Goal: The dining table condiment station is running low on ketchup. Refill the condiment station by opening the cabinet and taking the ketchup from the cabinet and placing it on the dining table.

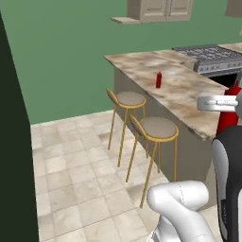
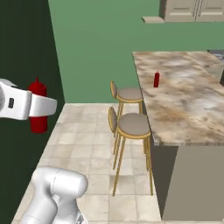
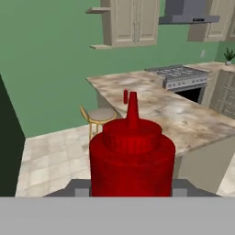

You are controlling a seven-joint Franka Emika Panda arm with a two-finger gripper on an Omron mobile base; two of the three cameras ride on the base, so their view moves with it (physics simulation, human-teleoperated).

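My gripper is shut on the ketchup, an upright red squeeze bottle whose nozzle points up in the hand view. From the left base view, the gripper holds the ketchup in the air near the near end of the dining table. The right base view has the gripper and ketchup out over the floor, left of the dining table. A second small red bottle stands on that marbled top. Beige wall cabinets hang on the far wall.
Two round-seated stools stand along the table's front, over tiled floor. A stove sits beyond the table under a range hood. A tall dark unit rises at the left.
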